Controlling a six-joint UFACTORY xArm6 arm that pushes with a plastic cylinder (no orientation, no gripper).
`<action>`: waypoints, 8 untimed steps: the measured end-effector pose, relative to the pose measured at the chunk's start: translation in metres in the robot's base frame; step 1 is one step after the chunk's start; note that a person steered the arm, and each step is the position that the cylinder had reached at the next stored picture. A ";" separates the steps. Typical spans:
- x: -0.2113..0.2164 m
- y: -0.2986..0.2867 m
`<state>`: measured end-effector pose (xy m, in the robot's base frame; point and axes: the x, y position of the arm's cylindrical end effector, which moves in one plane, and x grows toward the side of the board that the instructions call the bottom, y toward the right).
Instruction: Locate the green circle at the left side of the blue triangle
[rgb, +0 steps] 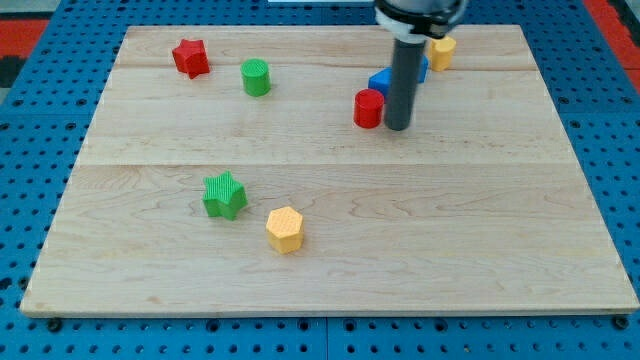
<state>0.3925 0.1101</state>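
Observation:
The green circle (256, 77) stands at the view's upper left of the wooden board (330, 200). The blue triangle (382, 80) is at the upper middle-right, partly hidden behind my rod. A red circle (368, 108) sits just below-left of the blue triangle. My tip (397, 127) rests on the board just right of the red circle and below the blue triangle, far to the right of the green circle. A second blue block (421, 68) peeks out to the rod's right; its shape is hidden.
A red star (190, 57) lies left of the green circle. A yellow block (441, 51) sits at the top right. A green star (224, 195) and a yellow hexagon (285, 229) lie at the lower left. A blue pegboard surrounds the board.

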 end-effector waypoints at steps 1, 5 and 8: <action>0.109 0.020; -0.014 -0.282; -0.035 -0.259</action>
<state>0.3577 -0.1489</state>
